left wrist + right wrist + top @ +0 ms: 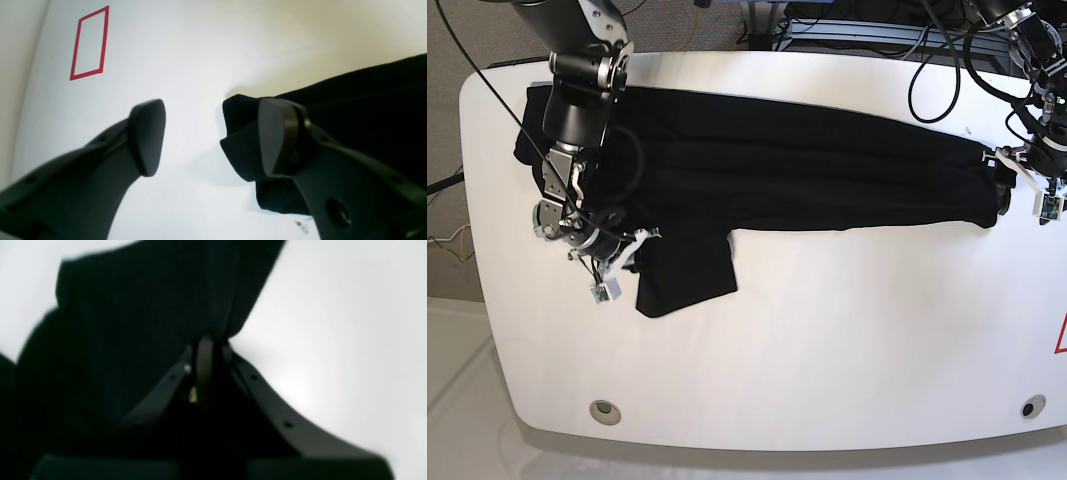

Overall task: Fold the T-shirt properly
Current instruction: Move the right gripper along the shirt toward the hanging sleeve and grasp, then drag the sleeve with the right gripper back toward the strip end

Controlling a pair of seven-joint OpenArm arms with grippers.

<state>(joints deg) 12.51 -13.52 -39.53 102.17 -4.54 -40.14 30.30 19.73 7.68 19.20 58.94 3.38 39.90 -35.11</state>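
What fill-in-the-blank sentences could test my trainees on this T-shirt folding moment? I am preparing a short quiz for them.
1. The T-shirt is plain ____ in colour.
2. The right gripper is ____ on the shirt's cloth.
3. The left gripper has its jaws ____, well above the table.
4. The tape rectangle on the table is ____.

Missing words: black; shut; open; red

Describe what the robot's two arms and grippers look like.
Both arms are black and grey metal with rounded cylindrical joints and loose black cables. The left gripper has two curved dark grey fingers ending in flat, rounded triangular pads. The right gripper has matching curved dark fingers with small screw holes. Small white-and-green wrist parts show in the base view.
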